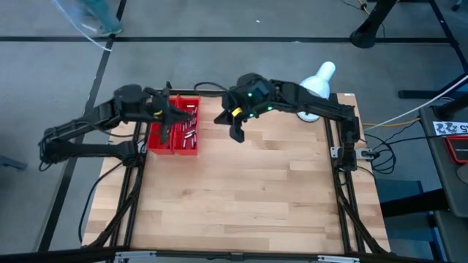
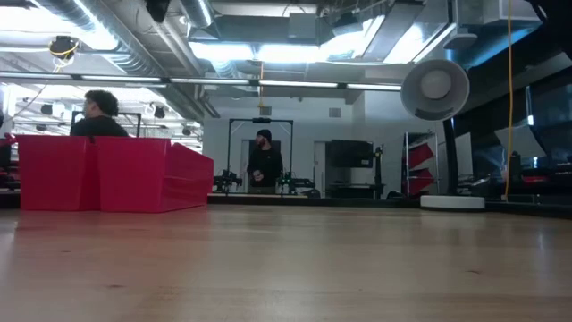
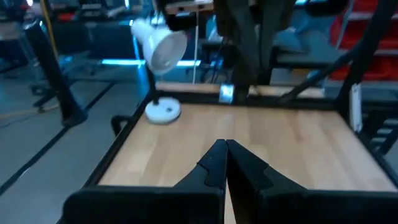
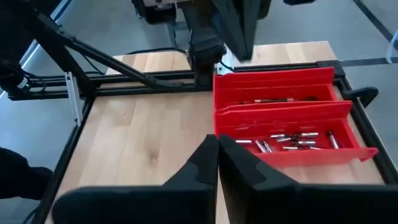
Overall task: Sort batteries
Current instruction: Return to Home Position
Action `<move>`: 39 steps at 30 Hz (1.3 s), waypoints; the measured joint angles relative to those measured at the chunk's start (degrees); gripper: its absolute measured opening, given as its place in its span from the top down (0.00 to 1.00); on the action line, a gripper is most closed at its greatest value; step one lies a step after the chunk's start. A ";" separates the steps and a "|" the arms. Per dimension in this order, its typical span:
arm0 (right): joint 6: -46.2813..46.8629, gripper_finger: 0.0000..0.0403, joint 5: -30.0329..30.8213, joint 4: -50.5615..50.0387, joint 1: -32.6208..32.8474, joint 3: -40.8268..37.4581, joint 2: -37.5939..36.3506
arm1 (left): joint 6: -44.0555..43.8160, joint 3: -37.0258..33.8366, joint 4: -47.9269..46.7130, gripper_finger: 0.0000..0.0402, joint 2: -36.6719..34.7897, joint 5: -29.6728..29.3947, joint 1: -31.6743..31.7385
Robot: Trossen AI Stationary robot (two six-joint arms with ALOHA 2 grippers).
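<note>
Right gripper (image 4: 217, 140) hangs over the wooden table (image 1: 241, 190), fingers pressed together. Beside it, left gripper (image 3: 226, 144), pinched closed too, hovers above the red trays (image 4: 280, 111) at the far-left corner, batteries (image 4: 292, 140) lying inside. White lamp (image 1: 319, 80) stands far right.

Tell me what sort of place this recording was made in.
Probably a robotics lab or workshop: bare ceiling ducts overhead, a person far back on an open floor, and a wooden table with two robot arms and red trays of batteries.
</note>
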 joint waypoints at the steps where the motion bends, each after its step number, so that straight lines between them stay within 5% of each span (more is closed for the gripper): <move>1: -0.29 0.96 0.01 -0.88 -0.02 0.83 -0.22 | -0.36 0.00 0.73 1.00 -0.35 1.07 0.65; 18: -3.62 0.99 5.91 -8.49 0.39 1.19 -10.67 | -6.40 -2.14 -6.88 1.00 -13.82 2.41 9.98; 28: -4.97 0.99 8.25 -10.13 0.39 0.30 -14.29 | -16.39 -8.93 -1.24 1.00 -17.74 7.42 9.89; 33: -4.12 0.99 8.49 -5.20 -0.89 -7.91 -19.98 | -23.11 -13.82 7.71 1.00 -18.74 10.79 8.41; 39: -0.81 1.00 8.02 14.91 -1.14 -29.11 -31.45 | -27.51 -17.86 15.94 1.00 -18.33 9.36 4.09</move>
